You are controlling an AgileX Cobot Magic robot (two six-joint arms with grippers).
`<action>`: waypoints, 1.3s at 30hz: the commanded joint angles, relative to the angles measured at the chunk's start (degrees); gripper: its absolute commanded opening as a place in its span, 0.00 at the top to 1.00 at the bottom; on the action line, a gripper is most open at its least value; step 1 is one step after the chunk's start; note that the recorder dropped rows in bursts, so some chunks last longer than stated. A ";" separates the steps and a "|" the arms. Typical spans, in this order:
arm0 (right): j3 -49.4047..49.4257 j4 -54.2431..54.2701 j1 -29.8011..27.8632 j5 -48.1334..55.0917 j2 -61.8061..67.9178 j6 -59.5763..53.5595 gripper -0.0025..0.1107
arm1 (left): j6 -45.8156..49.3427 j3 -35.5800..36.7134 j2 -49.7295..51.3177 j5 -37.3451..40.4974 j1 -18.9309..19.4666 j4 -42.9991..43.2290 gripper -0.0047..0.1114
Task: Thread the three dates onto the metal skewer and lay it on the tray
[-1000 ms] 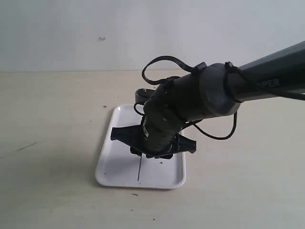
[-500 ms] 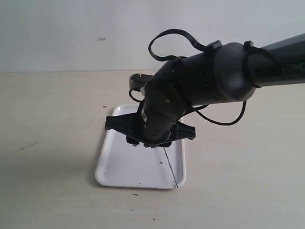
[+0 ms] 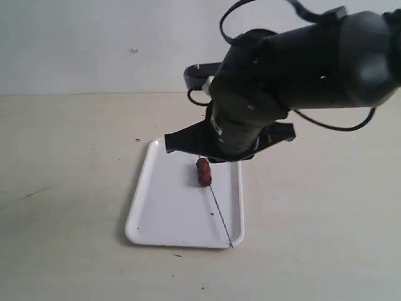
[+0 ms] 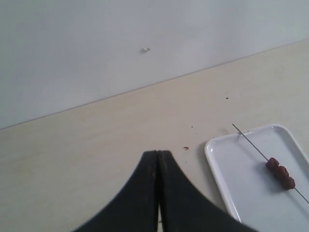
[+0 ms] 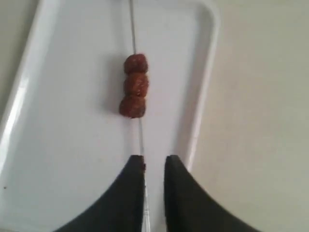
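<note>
The three dates (image 5: 134, 86) sit touching in a row on the metal skewer (image 5: 132, 24), lying in the tray (image 5: 72, 96); the right tool (image 5: 154, 162) hovers narrowly parted over it.

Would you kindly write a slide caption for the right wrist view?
Three dates threaded on the metal skewer, lying on the white tray, right gripper slightly open.

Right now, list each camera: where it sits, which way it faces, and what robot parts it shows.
Exterior: off the arms, looking across the table at the tray; the right arm hangs above the tray.
Left wrist: on the left arm, off to the tray's side, facing table and wall; the left gripper shows, shut.
Right wrist: above the tray, looking down; the right gripper shows, slightly open.
All three share the skewer with three dates on the tray.
</note>
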 commanded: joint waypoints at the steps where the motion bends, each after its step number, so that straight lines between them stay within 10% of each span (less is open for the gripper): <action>1: 5.57 -7.52 1.33 1.86 -11.54 3.47 0.98 | -1.13 5.74 -5.81 -5.42 0.23 -0.88 0.96; 19: 30.82 0.76 7.97 0.73 -56.49 -4.97 0.98 | -11.48 41.87 -56.74 -7.98 0.23 -5.97 0.96; 30: 30.82 1.07 7.97 -0.20 -64.66 -4.97 0.98 | -11.60 42.98 -73.10 12.88 0.23 -8.50 0.96; 39: 31.21 -0.02 3.68 -2.31 -71.65 -8.05 0.98 | -11.60 42.98 -73.10 13.20 0.23 -7.86 0.96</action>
